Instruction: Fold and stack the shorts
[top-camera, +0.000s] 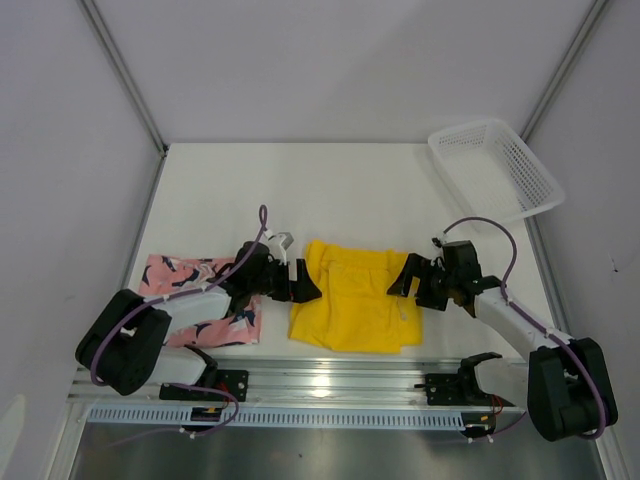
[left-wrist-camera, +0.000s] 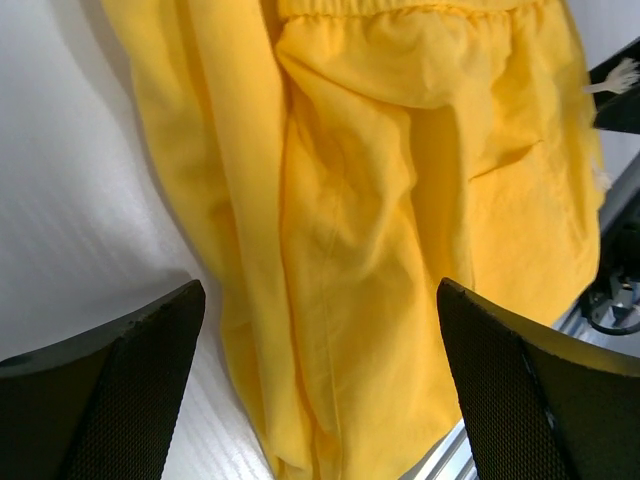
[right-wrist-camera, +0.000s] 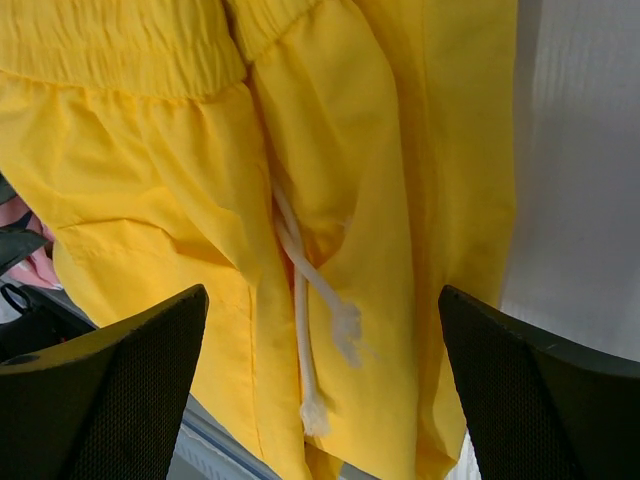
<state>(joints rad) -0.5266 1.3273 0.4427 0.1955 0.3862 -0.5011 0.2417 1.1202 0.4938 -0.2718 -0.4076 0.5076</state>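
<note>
Seen from above, the left arm (top-camera: 195, 298) lay across the pink shorts (top-camera: 175, 270) and hid their middle. In the left wrist view the yellow shorts (left-wrist-camera: 400, 200) ran past the top and bottom edges, and a white cord end (left-wrist-camera: 620, 75) was blurred at the right edge. In the right wrist view the drawstring (right-wrist-camera: 300, 300) vanished upward under a fold, and the bottom edge cut off the fingers (right-wrist-camera: 110, 390) of the right pincer (right-wrist-camera: 322, 295).

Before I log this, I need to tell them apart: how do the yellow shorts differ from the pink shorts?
The yellow shorts are plain; the pink shorts carry a navy-and-white print. The yellow shorts lie centred, partly under both grippers; the pink shorts lie farther left, partly under the left arm. Both rest on the table.
</note>
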